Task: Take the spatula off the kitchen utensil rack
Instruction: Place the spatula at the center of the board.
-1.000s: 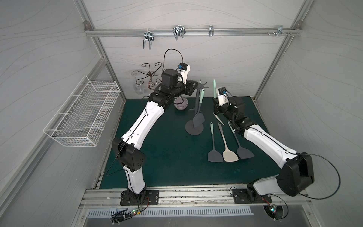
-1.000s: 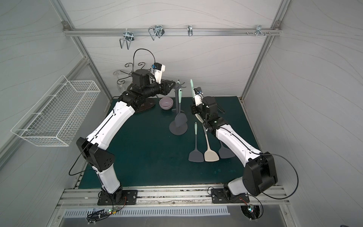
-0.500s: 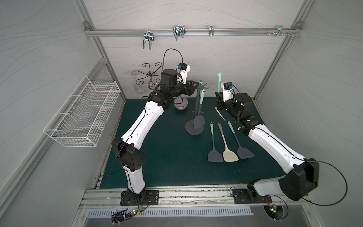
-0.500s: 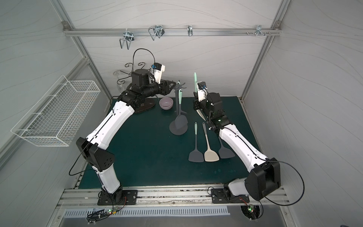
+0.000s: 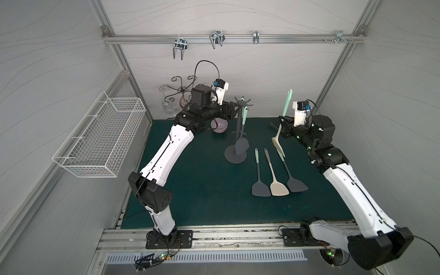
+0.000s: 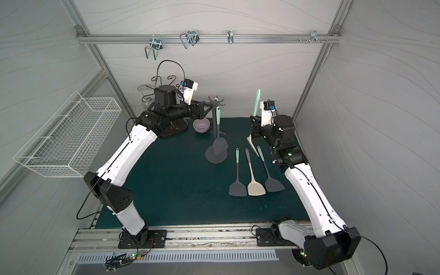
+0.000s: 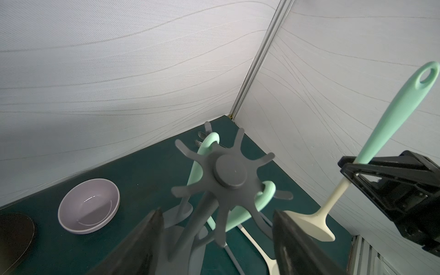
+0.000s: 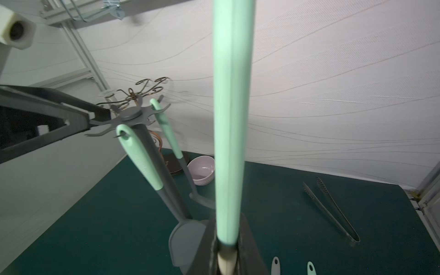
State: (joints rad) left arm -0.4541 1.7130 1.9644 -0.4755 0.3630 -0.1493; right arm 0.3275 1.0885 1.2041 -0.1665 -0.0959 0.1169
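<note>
Holding the spatula (image 5: 286, 102) upright in both top views, now carried well off the kitchen utensil rack (image 5: 238, 123) toward the right part of the tabletop (image 5: 202, 190) back edge, right gripper (image 5: 282, 122) clamped on its neck. Spread wider than before beside the rack's crown (image 6: 215, 102): left gripper (image 6: 204, 109). From left wrist: fingers (image 7: 142, 242) wide apart, crown between them, contact unclear. From right wrist: pinched tight on the spatula (image 8: 231, 119).

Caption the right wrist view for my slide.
Right gripper clamps the mint-handled spatula, clear of the kitchen utensil rack holding two more utensils.

No text, label or number is legible; faint embossing on the hanging spatula (image 8: 142, 164) handle is unreadable.
</note>
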